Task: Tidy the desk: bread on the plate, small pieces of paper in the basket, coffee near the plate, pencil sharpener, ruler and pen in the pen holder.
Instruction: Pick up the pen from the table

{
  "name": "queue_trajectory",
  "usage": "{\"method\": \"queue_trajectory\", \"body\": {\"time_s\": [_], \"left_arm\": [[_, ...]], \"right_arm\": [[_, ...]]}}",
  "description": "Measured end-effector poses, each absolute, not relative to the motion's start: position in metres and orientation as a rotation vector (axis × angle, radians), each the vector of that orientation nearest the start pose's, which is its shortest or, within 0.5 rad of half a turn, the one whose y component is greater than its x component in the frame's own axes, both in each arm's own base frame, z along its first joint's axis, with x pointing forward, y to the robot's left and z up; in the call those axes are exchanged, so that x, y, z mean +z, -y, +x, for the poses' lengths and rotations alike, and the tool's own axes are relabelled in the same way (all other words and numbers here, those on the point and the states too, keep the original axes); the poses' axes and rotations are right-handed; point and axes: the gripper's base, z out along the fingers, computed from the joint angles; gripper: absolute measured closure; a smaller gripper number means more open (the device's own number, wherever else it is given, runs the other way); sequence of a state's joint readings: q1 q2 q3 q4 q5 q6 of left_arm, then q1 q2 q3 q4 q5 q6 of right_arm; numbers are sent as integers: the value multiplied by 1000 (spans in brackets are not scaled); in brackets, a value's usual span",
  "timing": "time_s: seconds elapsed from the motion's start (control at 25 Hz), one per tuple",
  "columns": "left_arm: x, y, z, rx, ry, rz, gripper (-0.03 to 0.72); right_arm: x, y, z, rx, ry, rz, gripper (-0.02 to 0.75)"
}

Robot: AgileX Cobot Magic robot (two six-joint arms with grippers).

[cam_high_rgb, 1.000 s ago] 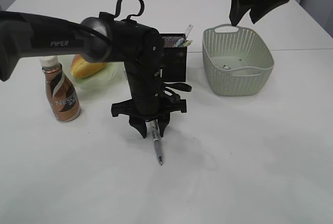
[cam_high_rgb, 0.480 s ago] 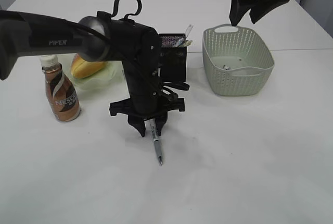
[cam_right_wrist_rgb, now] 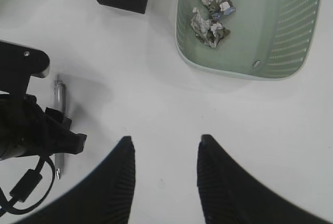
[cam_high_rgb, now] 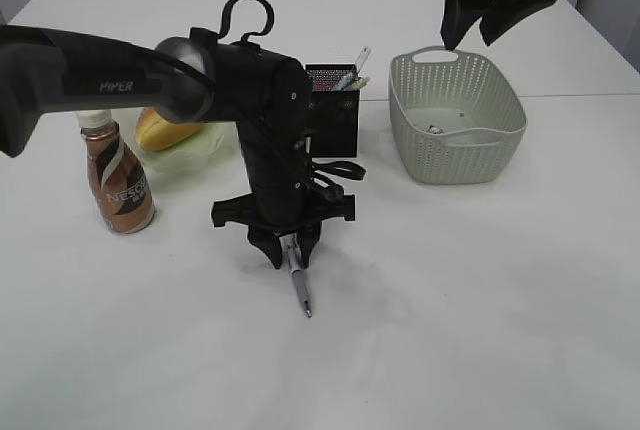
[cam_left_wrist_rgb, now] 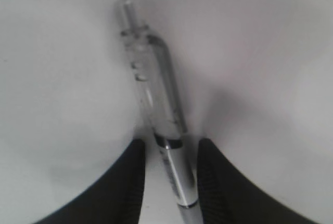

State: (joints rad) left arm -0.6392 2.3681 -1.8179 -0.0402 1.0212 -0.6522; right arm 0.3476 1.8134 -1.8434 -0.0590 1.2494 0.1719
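Two end effectors: left end effector [cam_high_rgb: 290, 252] low over the middle of the tabletop [cam_high_rgb: 480, 290]; right end effector [cam_high_rgb: 470, 25] high above the far right, over the bare tabletop in front of the basket [cam_high_rgb: 455, 115].
Left end effector state: fingers [cam_left_wrist_rgb: 117, 193] straddle the pen [cam_left_wrist_rgb: 156, 114] with a thin gap visible on each side; parted, not clamped on it.
Right end effector state: fingers [cam_right_wrist_rgb: 106, 182] spread, nothing between them, only bare tabletop seen through the gap in the right wrist view.
Pen: lies on the tabletop, its writing end reaching out past the fingertips toward the near edge, its other end under the left wrist.
Basket: right of centre, well inside the far and right edges; crumpled paper pieces [cam_right_wrist_rgb: 210, 15] lie on its floor near one wall.
Pen holder [cam_high_rgb: 335, 115]: just behind the left arm, between plate and basket, with items standing in it and poking above the rim.
Plate [cam_high_rgb: 195, 150]: back left, partly hidden by the left arm; the bread [cam_high_rgb: 165, 128] sits on it.
Coffee [cam_high_rgb: 115, 178]: upright on the left, just in front of the plate, not touching it.
Open room, near side: wide bare tabletop in front of the pen, across to the right edge.
Open room, middle: clear strip between pen holder and basket, and between the left arm and the basket.
Tight room: left of the pen, the coffee and plate stand near the arm's elbow.
Edges: far tabletop edge visible behind the basket; near edge out of frame.
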Motion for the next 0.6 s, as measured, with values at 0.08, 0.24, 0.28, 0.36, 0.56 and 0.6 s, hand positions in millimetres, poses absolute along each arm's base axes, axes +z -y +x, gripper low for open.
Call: {"method": "queue_trajectory", "body": {"time_s": [0.08,0.24,0.28,0.36,0.56,0.6], "left_arm": [[109,284,376,-123,-3094,-48,441],[110,284,376,-122,-3095,-46,459],[110,283,376,-118,-3100,-45,474],[108,283,375,-108,-3106,-32,516],[109,282,375,-79,-3111,47,622],[109,281,375,-68,-3114,68,624]], "right_arm": [[357,-128,369,76,-2691,-245,409],[357,-128,369,76,-2691,-245,409],[357,-128,369,76,-2691,-245,409],[357,-128,369,76,-2691,-245,409],[357,-128,369,76,-2691,-245,409],[357,-128,369,76,-2691,-245,409]]}}
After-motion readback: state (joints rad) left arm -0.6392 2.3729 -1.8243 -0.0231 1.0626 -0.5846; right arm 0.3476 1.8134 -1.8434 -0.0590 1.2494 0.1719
